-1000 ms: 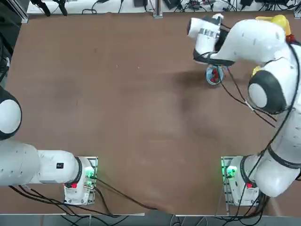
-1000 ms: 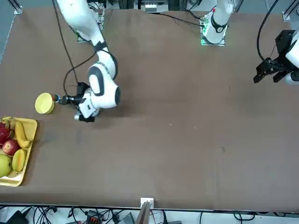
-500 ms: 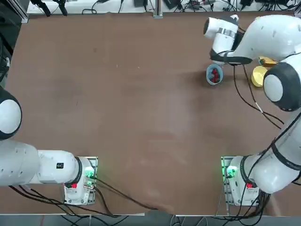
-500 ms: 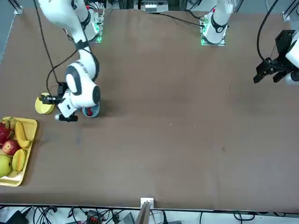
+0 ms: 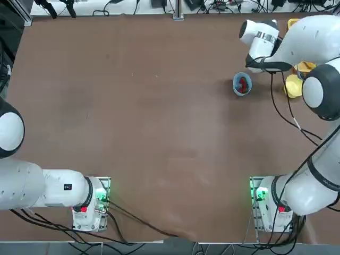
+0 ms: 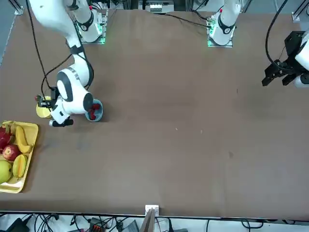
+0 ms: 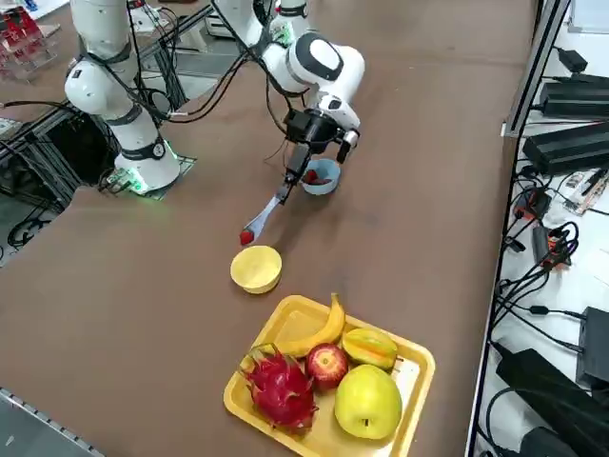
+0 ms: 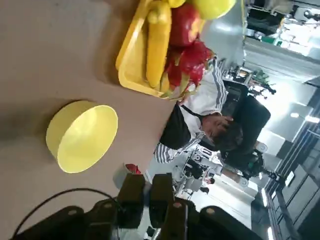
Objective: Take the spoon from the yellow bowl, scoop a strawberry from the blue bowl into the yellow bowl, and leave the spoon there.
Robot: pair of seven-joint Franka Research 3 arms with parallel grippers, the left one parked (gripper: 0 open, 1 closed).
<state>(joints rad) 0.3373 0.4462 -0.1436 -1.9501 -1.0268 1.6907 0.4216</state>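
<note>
Now that the arm has swung from over the blue bowl (image 7: pixel 321 177) toward the yellow bowl (image 7: pixel 256 268), the pincer (image 7: pixel 296 169) is clamped on the spoon (image 7: pixel 267 215), its strawberry (image 7: pixel 246 237) hanging just short of the rim; tipping remains

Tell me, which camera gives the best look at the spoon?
The right side view: the right gripper holds the spoon by its handle, a strawberry at its tip, near the yellow bowl. The wrist view shows only its tip; overhead and front, the arm hides it.
</note>
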